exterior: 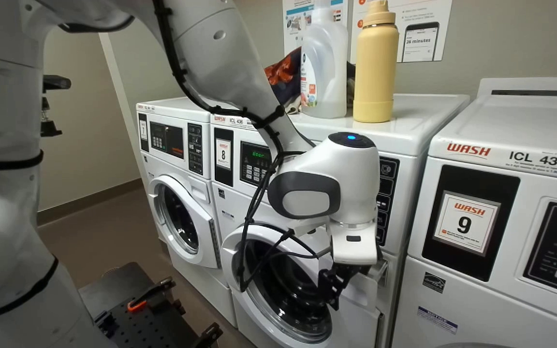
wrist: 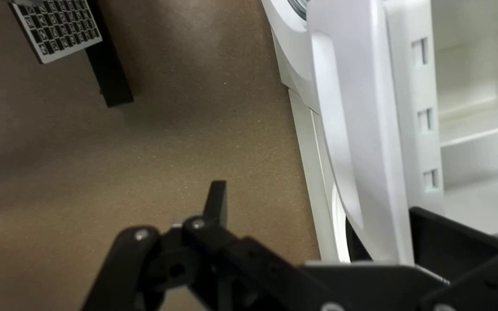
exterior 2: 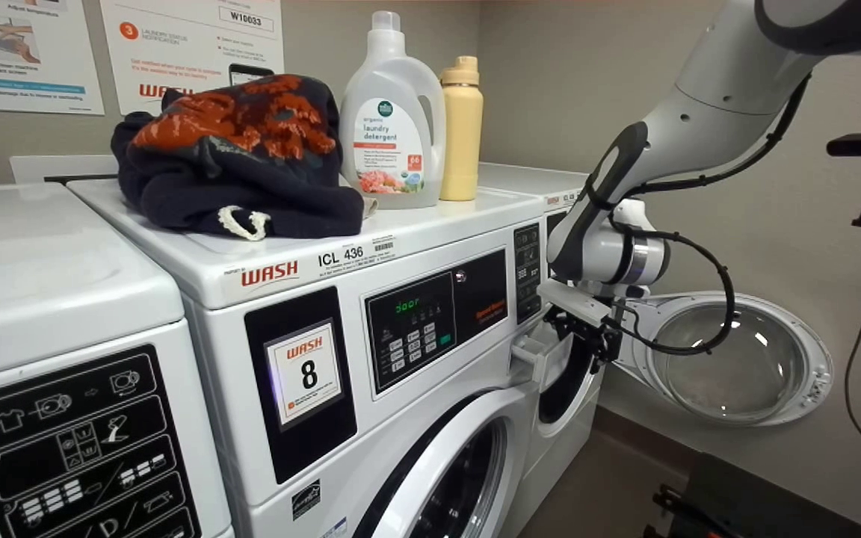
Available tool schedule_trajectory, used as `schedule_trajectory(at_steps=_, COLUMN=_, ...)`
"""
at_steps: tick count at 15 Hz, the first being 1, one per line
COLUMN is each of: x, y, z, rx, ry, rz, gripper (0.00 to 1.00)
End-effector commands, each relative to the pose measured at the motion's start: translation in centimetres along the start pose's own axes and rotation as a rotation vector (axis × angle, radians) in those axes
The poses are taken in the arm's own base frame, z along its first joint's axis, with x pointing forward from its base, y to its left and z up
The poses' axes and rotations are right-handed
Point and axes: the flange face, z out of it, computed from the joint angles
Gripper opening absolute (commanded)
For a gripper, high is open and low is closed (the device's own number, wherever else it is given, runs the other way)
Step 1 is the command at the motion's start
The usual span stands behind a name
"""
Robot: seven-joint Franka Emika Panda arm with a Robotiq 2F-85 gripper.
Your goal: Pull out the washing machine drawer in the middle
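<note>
The washing machine (exterior: 232,208) is the white front-loader marked 8, also seen in an exterior view (exterior 2: 214,288). Its small white washing machine drawer (exterior 2: 529,350) stands pulled out above the round door. In the wrist view the plain drawer front (wrist: 363,108) and the open compartments behind it show at the right. My black gripper (wrist: 316,205) is open and straddles the drawer front's end. One finger hangs apart in front of it; the other is behind it, inside the drawer, close to or touching the inner face. The gripper also shows in both exterior views (exterior: 336,285) (exterior 2: 587,336).
The round porthole door (exterior: 283,285) lies just below the drawer. A neighbouring washer's door (exterior 2: 729,366) stands wide open. Washer 9 (exterior: 472,121) adjoins. A detergent bottle (exterior 2: 392,127), yellow bottle (exterior 2: 462,134) and dark cloth (exterior 2: 244,164) sit on top.
</note>
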Motion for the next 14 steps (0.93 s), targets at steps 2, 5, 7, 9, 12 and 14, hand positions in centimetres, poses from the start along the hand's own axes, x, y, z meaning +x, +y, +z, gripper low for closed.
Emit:
schedule_trajectory(at_steps=2, x=1.1, y=1.0, z=0.9, rx=-0.110, ry=-0.022, rz=0.039, gripper=1.00)
schedule_trajectory(at_steps=5, x=1.4, y=1.4, z=1.2, rx=-0.152, ry=-0.047, rz=0.052, gripper=1.00)
schedule_trajectory(at_steps=7, x=1.6, y=1.7, z=1.4, rx=-0.169, ry=-0.066, rz=0.059, gripper=1.00)
schedule_trajectory(at_steps=9, x=1.6, y=2.1, z=1.8, rx=-0.189, ry=-0.088, rz=0.066, gripper=1.00)
schedule_trajectory(at_steps=12, x=1.7, y=2.7, z=2.2, rx=-0.207, ry=-0.110, rz=0.074, gripper=1.00)
schedule_trajectory(at_steps=14, x=1.8, y=3.0, z=2.4, rx=-0.218, ry=-0.118, rz=0.078, gripper=1.00)
